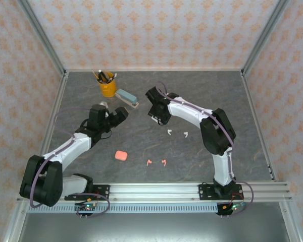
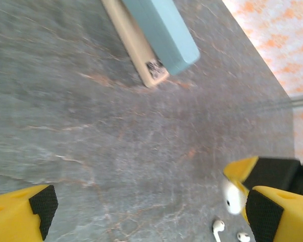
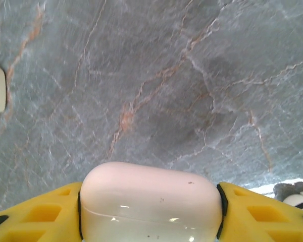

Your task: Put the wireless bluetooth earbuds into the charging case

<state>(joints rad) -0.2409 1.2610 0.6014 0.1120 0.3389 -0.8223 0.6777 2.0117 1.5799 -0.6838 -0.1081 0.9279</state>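
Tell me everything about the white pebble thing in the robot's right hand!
The white charging case is a smooth, glossy, plastic-looking pebble with rounded corners. It is closed, and a thin seam runs across it. It sits sideways between the right gripper's yellow fingers, which press both its ends. Grey marbled table lies beyond it; whether it rests there is unclear.
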